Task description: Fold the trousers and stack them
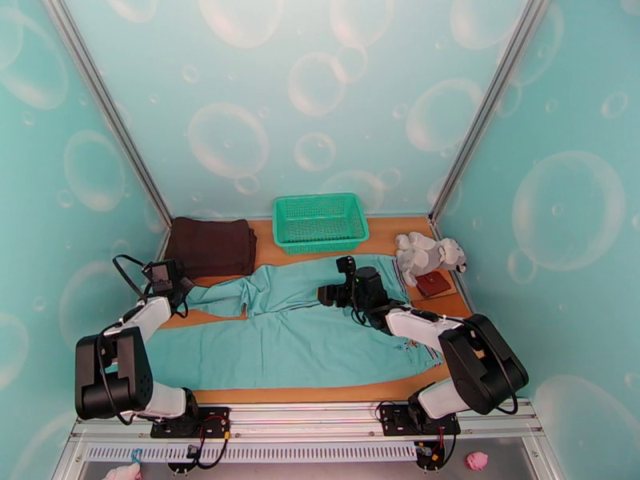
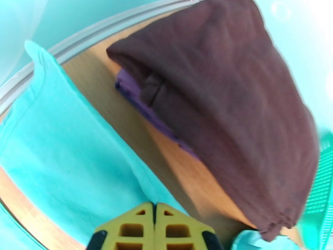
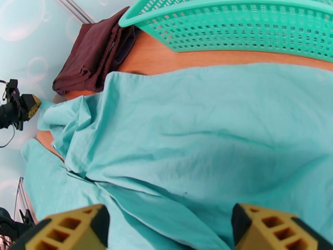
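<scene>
Both legs of the trousers lie across mid-frame, the upper one bunched at its left end. Left gripper, pressed together, pinches the upper leg's cuff at centre left; right gripper hangs spread above that leg. Best to pinch there too, then carry both ends over evenly.

Top camera looks down from behind the arms over the whole wooden worktop; both low wrist cameras face its far edge, sharing the folded dark brown garment.
</scene>
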Motion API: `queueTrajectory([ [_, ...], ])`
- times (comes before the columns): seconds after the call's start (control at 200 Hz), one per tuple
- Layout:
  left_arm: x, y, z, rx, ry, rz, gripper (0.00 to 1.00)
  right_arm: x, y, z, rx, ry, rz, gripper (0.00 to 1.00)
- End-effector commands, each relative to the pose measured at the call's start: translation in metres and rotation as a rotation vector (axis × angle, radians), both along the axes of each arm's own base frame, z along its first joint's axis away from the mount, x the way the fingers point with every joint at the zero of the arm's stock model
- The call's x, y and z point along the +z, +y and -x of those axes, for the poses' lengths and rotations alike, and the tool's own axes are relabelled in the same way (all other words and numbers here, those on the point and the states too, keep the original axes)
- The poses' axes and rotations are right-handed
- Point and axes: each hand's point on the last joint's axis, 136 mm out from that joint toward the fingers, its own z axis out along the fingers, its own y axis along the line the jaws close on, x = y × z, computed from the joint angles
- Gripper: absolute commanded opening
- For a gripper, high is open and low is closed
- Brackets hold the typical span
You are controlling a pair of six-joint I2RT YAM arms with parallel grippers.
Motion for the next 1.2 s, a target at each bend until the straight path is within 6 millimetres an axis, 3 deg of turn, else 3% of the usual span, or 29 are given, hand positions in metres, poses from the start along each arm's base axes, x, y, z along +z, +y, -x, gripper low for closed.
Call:
queueTrajectory([
  [0.0, 0.026, 0.004, -0.018, 0.012, -0.039, 0.03, 0.0, 0.005, 0.006, -0.003, 0.018, -0.008, -0.004, 0.82],
  [0.1, 0.046, 0.014, -0.05, 0.018, -0.073, 0.014, 0.0, 0.003, 0.006, -0.004, 0.016, -0.004, -0.002, 0.82],
  [0.19, 0.049, 0.025, -0.079, 0.036, -0.063, 0.011, 0.0, 0.001, 0.006, -0.005, 0.016, 0.001, 0.003, 0.82],
  [0.27, 0.04, 0.031, -0.108, 0.048, -0.05, 0.026, 0.12, -0.002, 0.007, -0.005, 0.018, 0.007, 0.006, 0.82],
  [0.35, 0.033, 0.021, -0.143, -0.025, -0.09, 0.049, 0.18, -0.003, 0.009, -0.005, 0.024, 0.011, 0.008, 0.82],
  [0.395, 0.028, 0.014, -0.157, -0.06, -0.09, 0.064, 0.3, -0.004, 0.01, -0.005, 0.027, 0.013, 0.011, 0.82],
  [0.44, 0.024, 0.004, -0.172, -0.124, -0.086, 0.067, 0.33, -0.006, 0.01, -0.005, 0.027, 0.015, 0.017, 0.82],
  [0.55, 0.02, -0.012, -0.189, -0.234, -0.067, -0.002, 0.46, -0.008, 0.012, -0.004, 0.033, 0.019, 0.021, 0.82],
  [0.655, 0.038, -0.012, -0.175, -0.24, -0.113, -0.1, 0.48, -0.009, 0.014, -0.004, 0.039, 0.022, 0.025, 0.82],
  [0.72, 0.056, -0.007, -0.146, -0.196, -0.181, -0.147, 0.49, -0.01, 0.016, -0.004, 0.045, 0.026, 0.026, 0.82],
  [0.775, 0.061, 0.003, -0.11, -0.103, -0.202, -0.169, 0.5, -0.011, 0.017, -0.003, 0.05, 0.03, 0.028, 0.82],
  [0.86, 0.051, 0.022, -0.059, 0.025, -0.176, -0.18, 0.52, -0.01, 0.019, -0.003, 0.057, 0.027, 0.023, 0.82],
  [0.935, 0.024, 0.034, -0.035, 0.059, -0.064, -0.143, 0.52, -0.007, 0.021, -0.002, 0.064, 0.024, 0.017, 0.82],
  [1.06, -0.031, 0.022, -0.04, -0.086, 0.063, 0.011, 0.48, -0.002, 0.021, 0.0, 0.063, 0.003, 0.014, 0.82],
  [1.195, -0.058, -0.007, -0.056, -0.206, 0.055, 0.138, 0.46, -0.007, 0.02, -0.002, 0.058, 0.012, 0.022, 0.82],
])
